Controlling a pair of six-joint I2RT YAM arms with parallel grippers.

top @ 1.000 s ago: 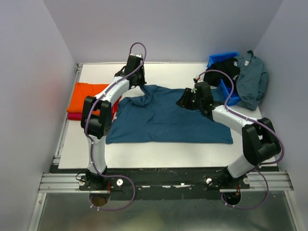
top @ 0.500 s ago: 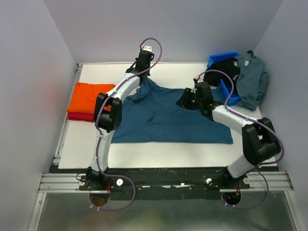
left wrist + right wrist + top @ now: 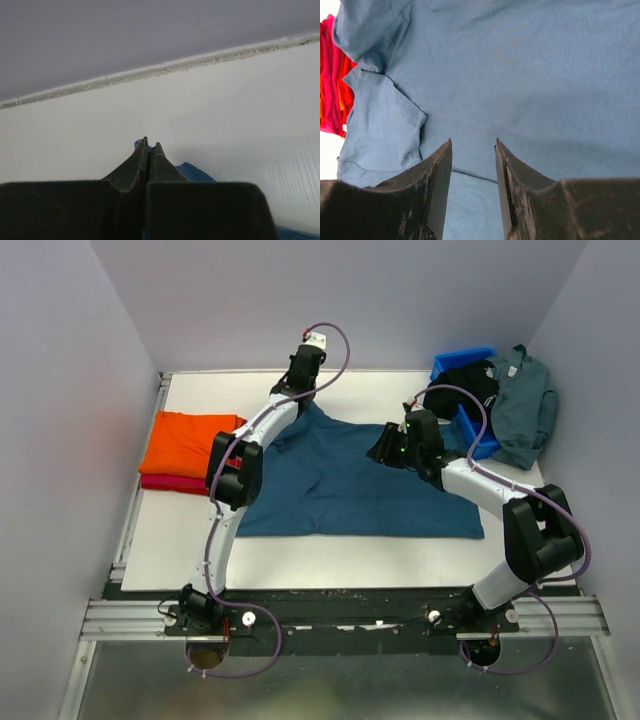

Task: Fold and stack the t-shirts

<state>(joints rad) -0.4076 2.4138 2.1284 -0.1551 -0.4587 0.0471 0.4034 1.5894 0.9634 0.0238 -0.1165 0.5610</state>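
One teal t-shirt is pinched in the left gripper.

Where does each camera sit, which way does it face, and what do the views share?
Top external: above and behind the bases, looking down on the table; both arms show, over the teal blue t-shirt.
Left wrist: on the left wrist, facing low across the table to the far wall; the shut left gripper pinches blue cloth.
Right wrist: looking down at the shirt; the open right gripper shows.
Shared: top and right wrist both show the teal shirt and the orange and red t-shirts.
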